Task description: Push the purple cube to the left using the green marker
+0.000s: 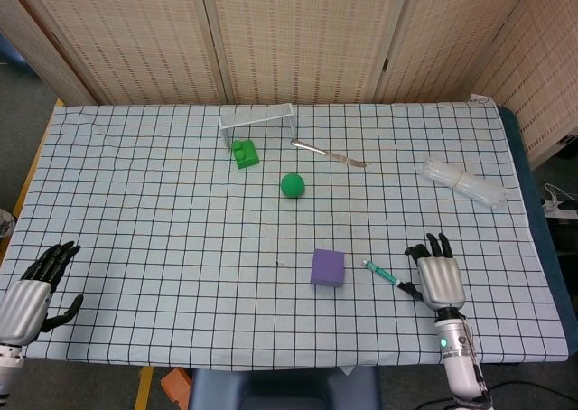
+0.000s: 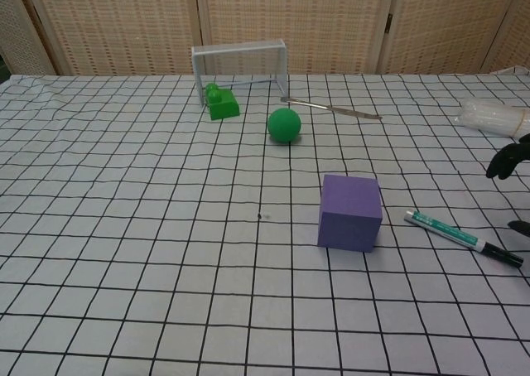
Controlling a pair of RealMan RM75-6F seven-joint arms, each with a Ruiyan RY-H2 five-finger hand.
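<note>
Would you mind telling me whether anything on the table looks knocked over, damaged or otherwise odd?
Nothing stands out. The purple cube sits flat, the green marker lies capped beside it, and the small goal frame stands upright. The checked cloth is only slightly rippled.

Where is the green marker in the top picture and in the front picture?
Head view: the green marker lies low and right of center, just left of the right hand.
Chest view: it lies at the lower right.
Shared landmark: the purple cube sits just left of it in both.
</note>
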